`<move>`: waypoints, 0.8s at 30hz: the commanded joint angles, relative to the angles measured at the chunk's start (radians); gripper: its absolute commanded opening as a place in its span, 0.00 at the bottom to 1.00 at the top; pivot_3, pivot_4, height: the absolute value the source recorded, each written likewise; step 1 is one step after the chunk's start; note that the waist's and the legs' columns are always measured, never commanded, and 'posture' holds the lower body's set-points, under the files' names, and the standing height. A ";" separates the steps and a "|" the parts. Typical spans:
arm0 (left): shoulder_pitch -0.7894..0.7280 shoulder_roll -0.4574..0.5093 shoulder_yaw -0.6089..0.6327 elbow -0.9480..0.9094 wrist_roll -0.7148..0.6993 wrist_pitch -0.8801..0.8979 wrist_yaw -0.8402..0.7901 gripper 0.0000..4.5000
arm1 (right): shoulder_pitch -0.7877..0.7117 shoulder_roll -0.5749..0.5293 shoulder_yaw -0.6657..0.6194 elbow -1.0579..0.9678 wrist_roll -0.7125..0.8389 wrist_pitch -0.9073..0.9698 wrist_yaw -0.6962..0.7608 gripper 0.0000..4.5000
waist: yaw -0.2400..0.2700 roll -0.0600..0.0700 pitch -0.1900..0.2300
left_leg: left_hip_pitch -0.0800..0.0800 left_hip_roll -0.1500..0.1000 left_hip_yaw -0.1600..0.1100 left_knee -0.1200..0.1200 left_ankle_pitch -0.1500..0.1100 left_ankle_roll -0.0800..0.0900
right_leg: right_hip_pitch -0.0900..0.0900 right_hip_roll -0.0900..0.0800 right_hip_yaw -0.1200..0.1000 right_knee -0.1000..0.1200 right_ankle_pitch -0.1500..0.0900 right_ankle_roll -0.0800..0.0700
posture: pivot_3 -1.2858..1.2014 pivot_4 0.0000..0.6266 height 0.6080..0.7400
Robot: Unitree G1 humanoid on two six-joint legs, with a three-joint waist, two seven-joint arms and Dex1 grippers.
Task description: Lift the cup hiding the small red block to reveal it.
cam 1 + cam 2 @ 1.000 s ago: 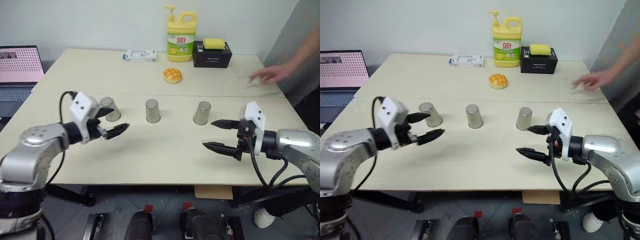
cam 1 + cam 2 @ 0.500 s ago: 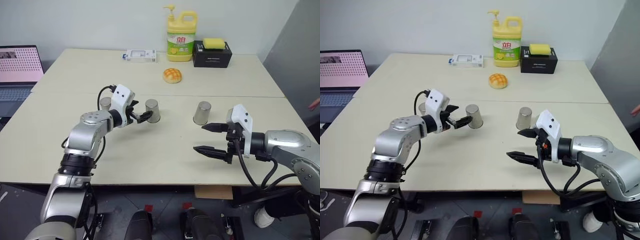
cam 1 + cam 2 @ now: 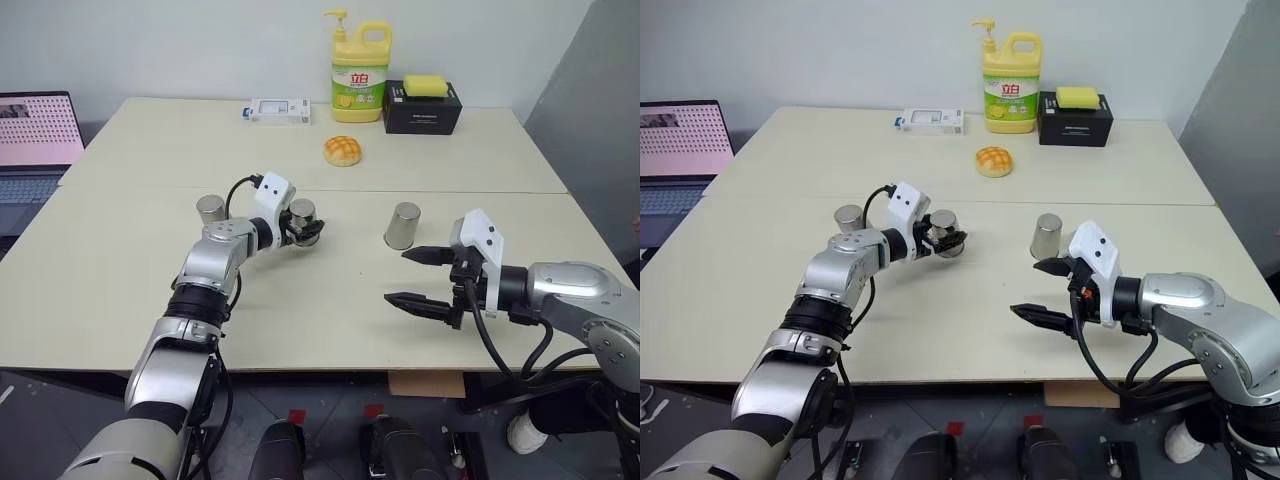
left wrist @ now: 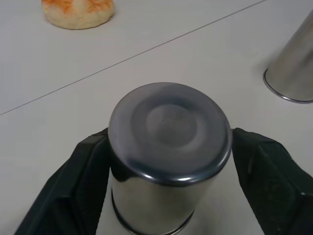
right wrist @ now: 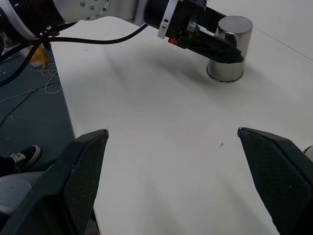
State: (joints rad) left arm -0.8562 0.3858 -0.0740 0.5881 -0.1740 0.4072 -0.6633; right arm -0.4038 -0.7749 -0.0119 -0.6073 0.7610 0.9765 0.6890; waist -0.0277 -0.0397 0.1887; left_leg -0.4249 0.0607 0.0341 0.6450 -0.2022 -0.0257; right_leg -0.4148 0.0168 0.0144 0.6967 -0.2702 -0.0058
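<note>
Now the left gripper (image 3: 304, 228), wide open a second ago, clamps the middle cup (image 4: 168, 156) of three mid-table, rim still down, so the lift comes next; right gripper (image 3: 425, 277) hangs open, empty.

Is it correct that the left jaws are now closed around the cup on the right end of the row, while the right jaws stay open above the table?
Not quite: the left gripper grips the middle cup, as the left eye view shows. The right gripper is open over the table.
</note>
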 commanded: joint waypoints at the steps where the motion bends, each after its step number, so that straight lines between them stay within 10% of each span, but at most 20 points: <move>1: -0.028 0.004 0.019 -0.030 0.009 -0.023 -0.005 0.65 | -0.010 0.001 -0.028 -0.023 0.018 -0.001 -0.012 1.00 | 0.000 0.000 0.000 | 0.000 0.000 0.000 0.000 0.000 0.000 | 0.000 0.000 0.000 0.000 0.000 0.000 | 0.52 0.24 1.00; 13: 0.051 0.061 0.119 -0.405 0.002 0.127 0.152 0.60 | -0.013 -0.007 -0.027 -0.010 0.017 -0.009 -0.010 1.00 | -0.001 0.000 0.000 | 0.000 0.001 -0.001 0.000 0.000 0.000 | 0.000 0.000 0.001 0.000 0.000 0.000 | 0.52 0.24 1.00; 24: 0.100 0.042 0.181 -0.260 0.035 0.084 0.297 0.59 | -0.026 -0.007 -0.020 0.001 0.013 -0.013 -0.004 1.00 | 0.001 0.000 0.000 | 0.001 0.001 -0.001 0.000 0.000 0.000 | 0.001 0.000 0.000 0.000 0.000 0.001 | 0.52 0.24 1.00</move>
State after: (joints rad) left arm -0.7331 0.4305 0.0830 0.3143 -0.1504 0.5357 -0.3924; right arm -0.4123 -0.7763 -0.0134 -0.5871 0.7682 0.9768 0.6782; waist -0.0267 -0.0398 0.1888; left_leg -0.4243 0.0615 0.0333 0.6451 -0.2022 -0.0258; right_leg -0.4142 0.0165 0.0149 0.6964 -0.2699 -0.0052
